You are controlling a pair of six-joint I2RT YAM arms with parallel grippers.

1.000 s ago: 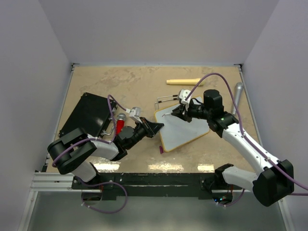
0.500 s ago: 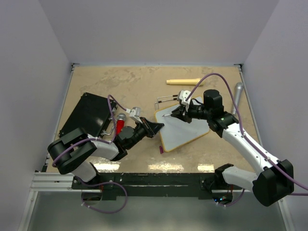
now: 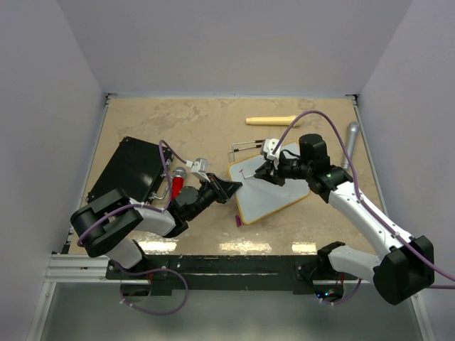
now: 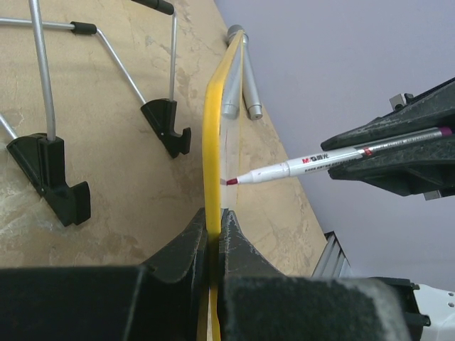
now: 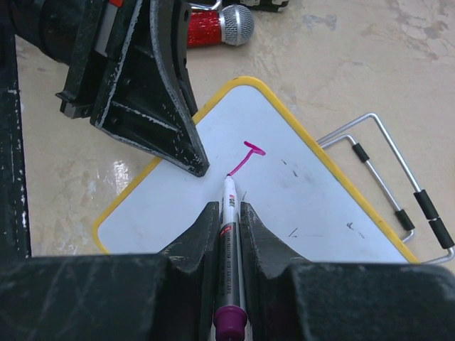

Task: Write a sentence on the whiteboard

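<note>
Left pincer (image 4: 213, 222) clamped on the yellow rim of the whiteboard (image 5: 306, 213). Right pincer (image 5: 229, 213) clamped on a marker (image 5: 229, 193), its tip touching the board just ahead, at the end of a pink stroke (image 5: 245, 158).

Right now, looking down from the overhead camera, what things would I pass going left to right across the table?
black case → red microphone → whiteboard → grey rod
</note>
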